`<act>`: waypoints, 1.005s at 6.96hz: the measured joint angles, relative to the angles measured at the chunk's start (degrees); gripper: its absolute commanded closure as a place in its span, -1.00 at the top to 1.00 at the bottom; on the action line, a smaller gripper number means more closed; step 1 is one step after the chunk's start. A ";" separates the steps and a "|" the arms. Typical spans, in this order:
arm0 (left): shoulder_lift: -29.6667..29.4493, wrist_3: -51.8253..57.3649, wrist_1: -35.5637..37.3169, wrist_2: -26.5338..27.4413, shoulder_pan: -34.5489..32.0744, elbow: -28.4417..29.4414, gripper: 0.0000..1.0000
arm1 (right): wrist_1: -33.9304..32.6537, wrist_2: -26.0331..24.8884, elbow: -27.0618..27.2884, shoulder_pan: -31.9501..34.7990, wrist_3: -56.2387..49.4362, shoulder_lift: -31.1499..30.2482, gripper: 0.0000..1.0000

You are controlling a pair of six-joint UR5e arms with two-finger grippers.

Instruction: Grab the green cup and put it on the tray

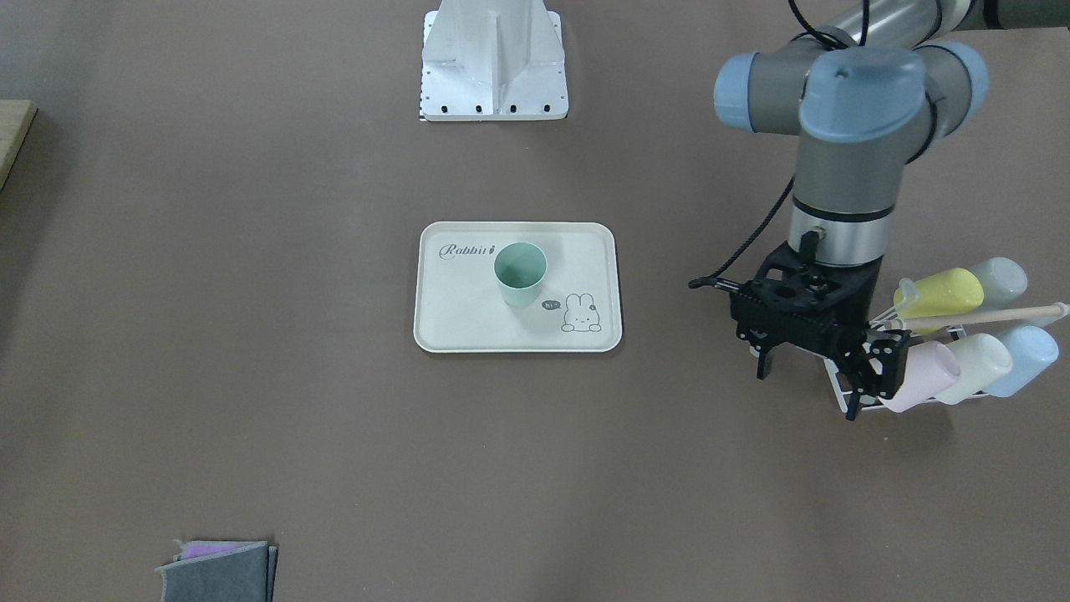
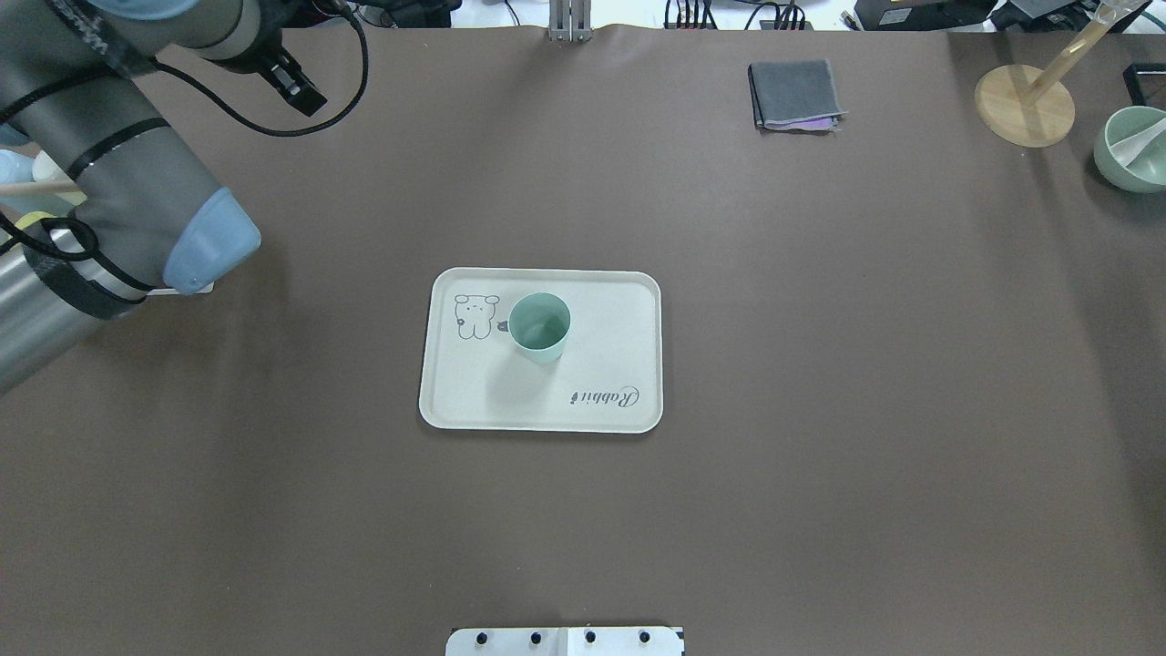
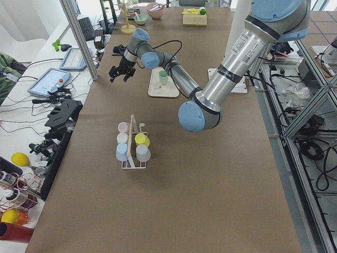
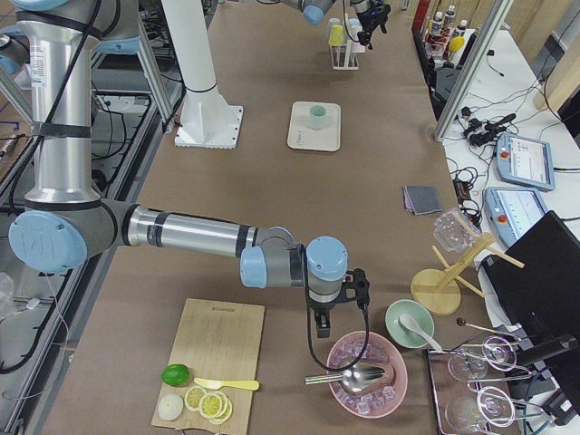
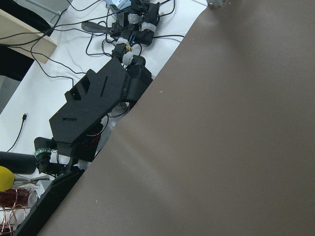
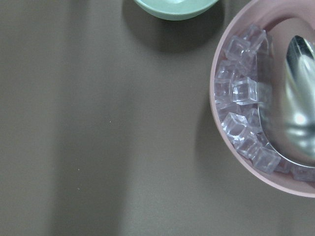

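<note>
The green cup (image 1: 520,272) stands upright on the cream tray (image 1: 435,334), near the tray's middle between the "Rabbit" script and the bunny drawing. Both also show in the overhead view, the cup (image 2: 539,326) on the tray (image 2: 455,401). My left gripper (image 1: 807,385) hangs open and empty, well off to the side of the tray, next to a cup rack. My right gripper (image 4: 322,322) shows in the exterior right view, by a pink bowl far from the tray. I cannot tell whether it is open or shut.
A wire rack (image 1: 961,351) holds several pastel cups standing upside down. A folded grey cloth (image 2: 792,96), a wooden stand (image 2: 1025,105) and a green bowl (image 2: 1134,150) are at the table's far right. A pink bowl of ice with a spoon (image 6: 275,178) is under the right wrist.
</note>
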 measured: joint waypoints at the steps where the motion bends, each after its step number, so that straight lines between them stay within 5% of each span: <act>1: 2.20 0.26 -0.06 -5.54 -3.57 -0.13 0.98 | 0.00 -0.07 0.12 -0.16 0.00 -0.02 1.00; 4: 10.65 5.39 -0.39 -20.28 -14.86 0.12 0.98 | -0.01 -0.36 0.60 -1.25 0.04 0.34 1.00; 7: 17.81 11.78 1.78 -28.76 -24.21 0.87 0.98 | -0.05 0.27 1.17 -2.11 0.09 0.96 1.00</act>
